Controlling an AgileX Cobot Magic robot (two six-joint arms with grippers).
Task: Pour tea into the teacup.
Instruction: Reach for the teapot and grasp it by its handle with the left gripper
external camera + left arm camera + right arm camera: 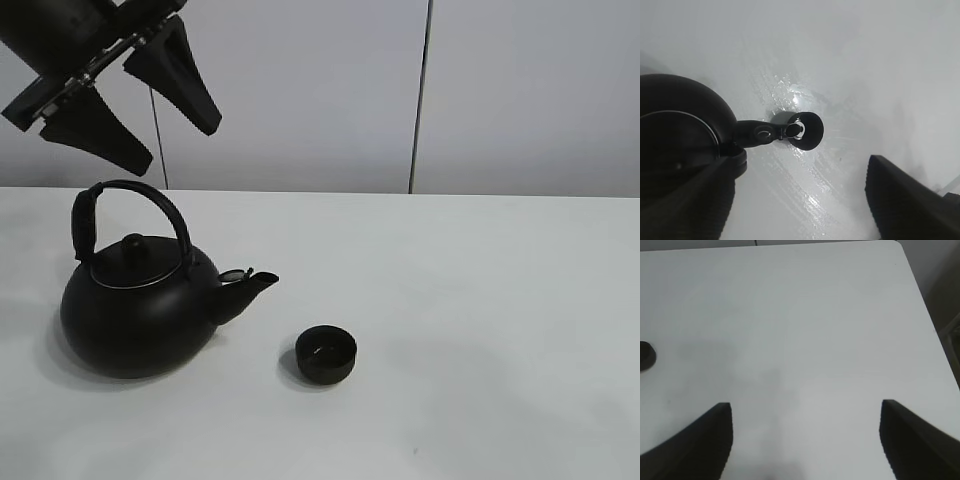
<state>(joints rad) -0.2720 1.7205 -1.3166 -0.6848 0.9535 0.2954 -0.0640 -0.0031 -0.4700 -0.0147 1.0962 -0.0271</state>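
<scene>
I'm watching the teacup [326, 355] sitting upright on the white table [480, 300], near the tip of the spout [250, 285] of the kettle [135, 310] but apart from it, towards the middle of the exterior view. The kettle is standing on the table's left side with its arched handle up and its lid on. My left gripper [176, 146] is hovering above the kettle handle, fingers spread wide and gripping nothing. My right gripper [806, 407] is hanging over bare tabletop well away from the cup, its fingers likewise parted wide and carrying nothing.
</scene>
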